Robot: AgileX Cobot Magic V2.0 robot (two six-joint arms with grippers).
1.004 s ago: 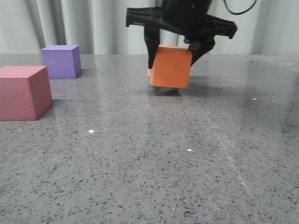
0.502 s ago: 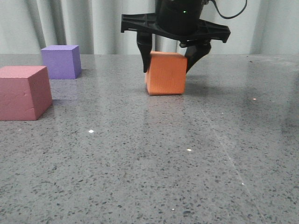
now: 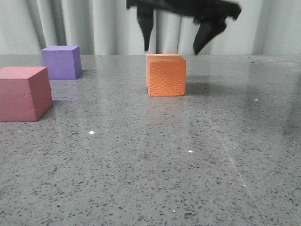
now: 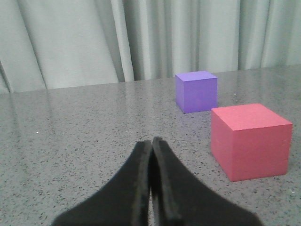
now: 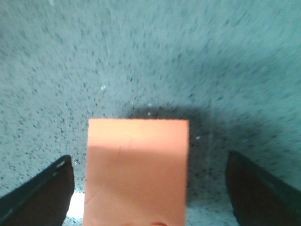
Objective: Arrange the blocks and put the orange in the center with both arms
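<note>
Pale pleated curtains point(image 3: 70, 23) hang behind a speckled grey stone counter point(image 3: 155, 160) that carries all three foam cubes. From the front view, the orange cube point(image 3: 165, 75) sits flat on the counter near the middle, its pebbled face toward the camera. Directly above it, at 12 o'clock, the right pincer point(image 3: 173, 48) hangs spread wide, its two black fingers point(image 3: 146, 28) clear of the cube's top and touching nothing. The right wrist view looks straight down on the orange cube point(image 5: 137, 172), with a dark finger well apart on either side.

Off at 9 o'clock from the orange cube stands the pink-red cube point(image 3: 24, 93), nearest the camera, and the purple cube point(image 3: 61, 61) lies behind it toward 10 o'clock, near the curtain.

The left pincer point(image 4: 151, 155) is pressed fully together with nothing between its tips, low over bare counter; the pink-red cube point(image 4: 249, 140) and purple cube point(image 4: 196, 91) sit ahead of it.
</note>
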